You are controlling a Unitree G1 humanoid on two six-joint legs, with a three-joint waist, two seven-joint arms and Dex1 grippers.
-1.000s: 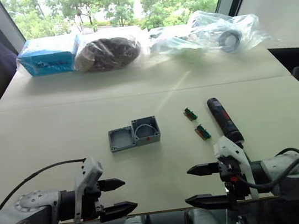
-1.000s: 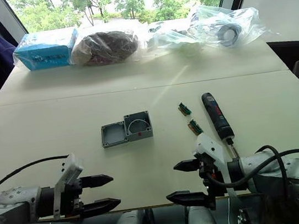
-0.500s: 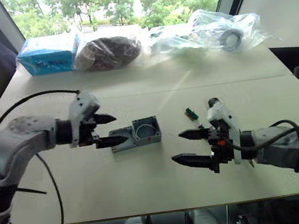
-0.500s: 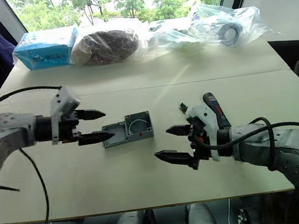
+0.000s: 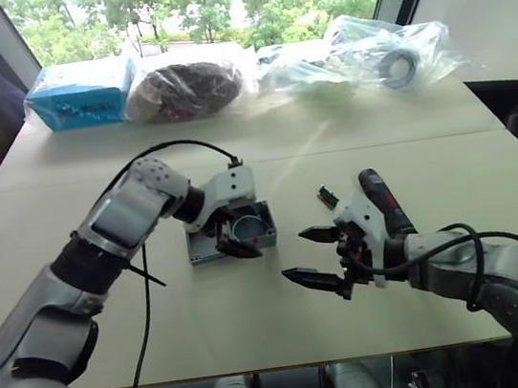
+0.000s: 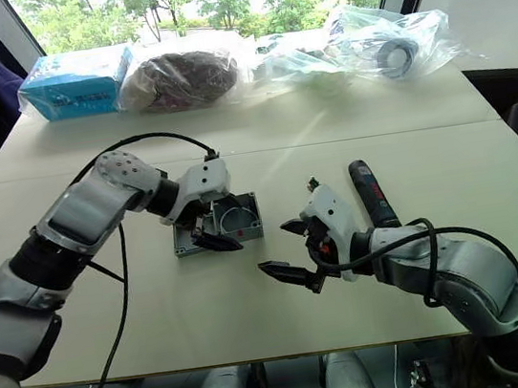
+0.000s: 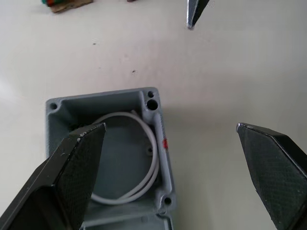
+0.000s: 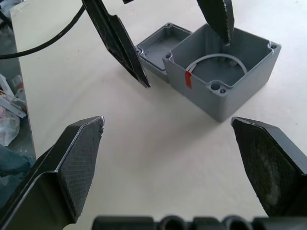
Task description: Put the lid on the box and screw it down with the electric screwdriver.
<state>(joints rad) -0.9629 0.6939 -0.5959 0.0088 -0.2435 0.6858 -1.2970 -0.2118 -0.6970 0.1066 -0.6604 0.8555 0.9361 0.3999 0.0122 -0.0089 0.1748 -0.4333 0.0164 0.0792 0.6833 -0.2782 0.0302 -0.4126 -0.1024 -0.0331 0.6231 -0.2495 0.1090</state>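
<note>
While both arms reach in over the table, the scene reads as follows, all placed from the box.

Box: the box sits open-topped near the table's middle, a white ring lying in its square recess and a small red mark on the side facing the robot.

Lid: the lid lies rim-up, touching the box on its left side; in the eye views the left gripper covers most of it.

Left gripper: the left gripper hangs at the box's near-left corner, above the seam where lid and box meet. Its fingers are spread wide, one over the box's open top, the other out past the red-marked side, and they grip nothing.

Right gripper: the right gripper hovers near the box, to the right and closer to the robot. Its fingers are spread wide and empty, pointing towards the box.

Screwdriver: the screwdriver lies flat on the table, well to the right of the box, beyond the right gripper's wrist.

Connector: a small green connector lies between the box and the screwdriver.

Far edge: a blue carton and clear plastic bags sit far behind the box, by the window.
</note>
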